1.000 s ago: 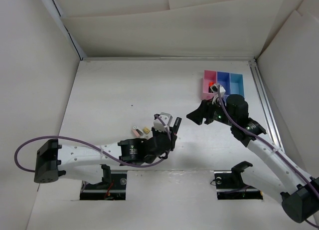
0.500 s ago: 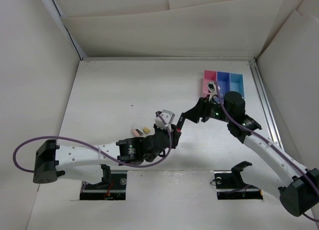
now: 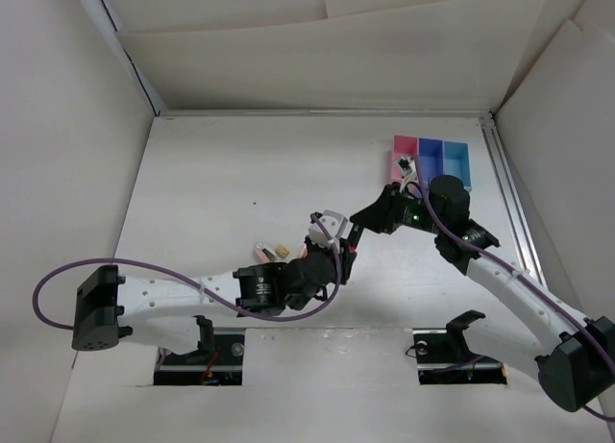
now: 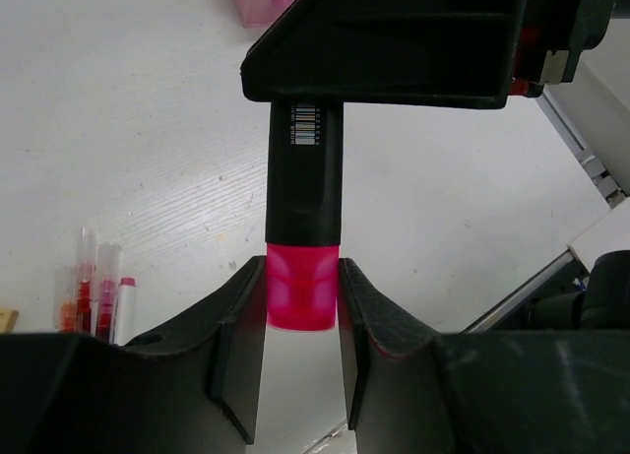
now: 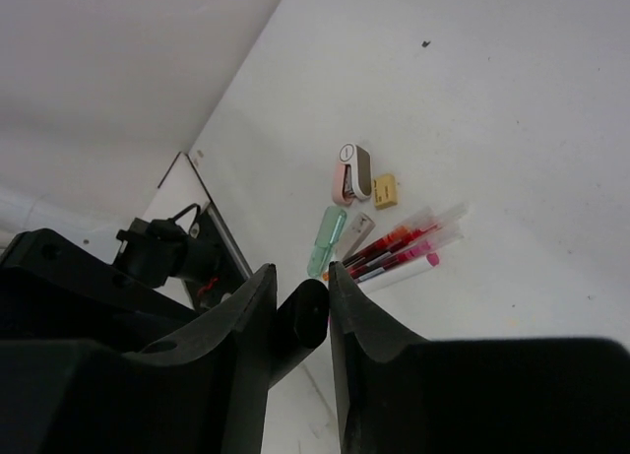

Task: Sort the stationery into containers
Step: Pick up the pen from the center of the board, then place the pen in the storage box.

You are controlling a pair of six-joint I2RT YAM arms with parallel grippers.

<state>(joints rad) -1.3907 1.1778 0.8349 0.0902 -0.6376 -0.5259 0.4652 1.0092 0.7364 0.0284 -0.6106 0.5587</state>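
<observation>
A stubby black highlighter [image 4: 306,178] with a pink cap [image 4: 303,291] hangs between both grippers above the table. My left gripper [image 4: 303,277] is shut on the cap end. My right gripper [image 5: 300,277] is shut on the black tail end [image 5: 301,314]; it fills the top of the left wrist view [image 4: 394,40]. In the top view the two grippers meet mid-table, left [image 3: 344,245] and right [image 3: 359,222]. The pink [image 3: 397,171], darker blue [image 3: 430,153] and light blue [image 3: 456,159] bins stand at the far right.
Loose on the table to the left lie several red and pink pens [image 5: 404,242], a pink-grey stapler [image 5: 349,173], a beige eraser [image 5: 384,190], a green one [image 5: 327,239] and a grey one [image 5: 359,227]. A small item lies in the pink bin [image 3: 407,163].
My right gripper moved a short way to the left gripper and now grips the highlighter's tail. My left gripper moved a little right and up with the highlighter.
</observation>
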